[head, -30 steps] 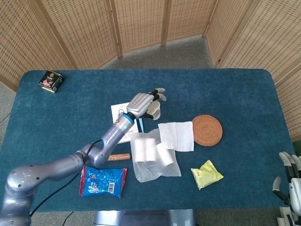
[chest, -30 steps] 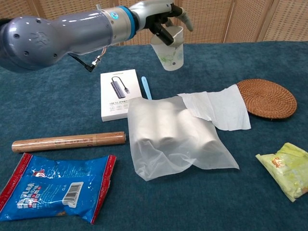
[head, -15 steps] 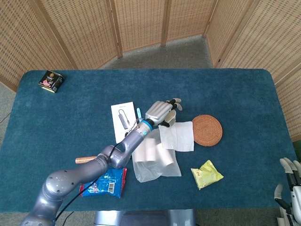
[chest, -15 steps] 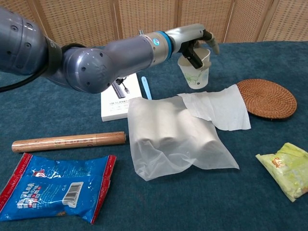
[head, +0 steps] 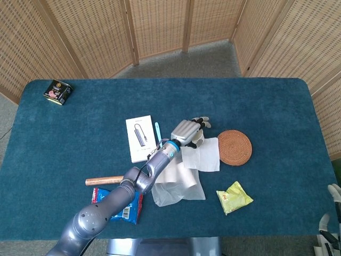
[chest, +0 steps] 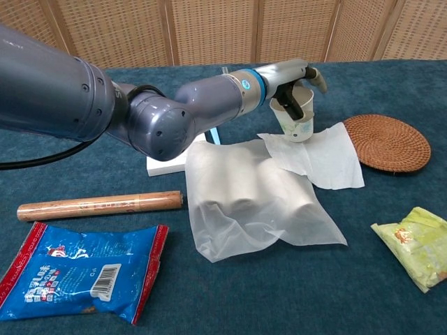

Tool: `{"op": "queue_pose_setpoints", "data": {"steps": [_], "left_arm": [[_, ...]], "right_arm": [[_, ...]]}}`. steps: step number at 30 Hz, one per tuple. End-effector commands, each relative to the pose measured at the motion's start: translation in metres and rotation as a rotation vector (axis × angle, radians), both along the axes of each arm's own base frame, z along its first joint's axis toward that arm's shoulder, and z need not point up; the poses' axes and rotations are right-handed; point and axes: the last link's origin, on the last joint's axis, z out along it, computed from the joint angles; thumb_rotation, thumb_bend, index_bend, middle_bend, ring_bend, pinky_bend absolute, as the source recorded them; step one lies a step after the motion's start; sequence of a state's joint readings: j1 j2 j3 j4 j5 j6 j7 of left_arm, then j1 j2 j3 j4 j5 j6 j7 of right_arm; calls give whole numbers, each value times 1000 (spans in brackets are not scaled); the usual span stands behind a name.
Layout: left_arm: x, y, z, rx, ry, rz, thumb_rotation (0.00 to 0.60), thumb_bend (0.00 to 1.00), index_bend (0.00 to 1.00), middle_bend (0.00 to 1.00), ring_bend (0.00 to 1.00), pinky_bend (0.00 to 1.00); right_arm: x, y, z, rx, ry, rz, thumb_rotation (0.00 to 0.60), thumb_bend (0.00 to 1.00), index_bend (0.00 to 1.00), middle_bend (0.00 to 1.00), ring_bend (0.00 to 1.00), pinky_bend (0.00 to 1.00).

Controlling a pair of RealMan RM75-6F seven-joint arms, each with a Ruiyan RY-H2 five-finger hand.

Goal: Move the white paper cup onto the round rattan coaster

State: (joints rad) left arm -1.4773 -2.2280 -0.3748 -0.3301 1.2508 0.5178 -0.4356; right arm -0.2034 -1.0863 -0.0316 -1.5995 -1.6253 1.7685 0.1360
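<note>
Our left hand (chest: 292,82) clamped on white paper cup (chest: 296,120), beside round rattan coaster (chest: 386,142), toward the tabletop's right edge; right hand's state unclear.

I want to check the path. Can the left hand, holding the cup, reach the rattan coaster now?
Probably yes. The left hand holds the white paper cup above the tissue; the rattan coaster lies bare beside it.

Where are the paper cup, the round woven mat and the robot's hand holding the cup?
white paper cup (chest: 298,125), chest view, on its printed side wall.
round rattan coaster (chest: 386,142), chest view, on its woven centre.
left hand (head: 187,132), head view, on the back of the hand.
</note>
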Motion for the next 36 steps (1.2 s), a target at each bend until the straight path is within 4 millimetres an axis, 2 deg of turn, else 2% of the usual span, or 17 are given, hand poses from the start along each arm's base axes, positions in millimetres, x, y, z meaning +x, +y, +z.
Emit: {"op": "queue_pose_setpoints", "data": {"steps": [1,4,8,14,20,23,28,33,36], "left_arm": [[4,-2,-5,-20,15,-3,600,474,45,10,9,200],[7,-1,-5,-25,4,6,600,474,2,0,0,110],[13,1,-3,-27,3,5,600,474,0,0,0,10],[19,5,8,-18,-26,-36,600,473,0,0,0,0],[11,9,35,5,-101,-106,600,474,0,0,0,0],[1,11,58,22,-121,-148,600,474,0,0,0,0],[-28,1,109,32,-116,-190,600,474,0,0,0,0],[-69,-24,171,97,-107,-179,600,474,0,0,0,0],[-95,-43,208,147,-103,-149,600,474,0,0,0,0]], "right_arm": [[0,2,0,-1,-3,-3,512,749,30,0,0,0],[1,3,0,-1,-4,1,514,748,31,0,0,0],[1,6,0,-9,-7,2,514,749,31,0,0,0],[-1,5,1,-16,-12,-4,513,748,25,0,0,0],[-1,-6,7,-8,2,7,513,748,22,0,0,0],[-2,-14,11,-11,10,10,513,747,17,0,0,0],[-3,-33,16,-5,22,19,511,747,1,0,0,0],[3,-61,15,26,28,56,528,746,0,0,0,0],[10,-82,12,70,39,84,575,709,0,0,0,0]]}}
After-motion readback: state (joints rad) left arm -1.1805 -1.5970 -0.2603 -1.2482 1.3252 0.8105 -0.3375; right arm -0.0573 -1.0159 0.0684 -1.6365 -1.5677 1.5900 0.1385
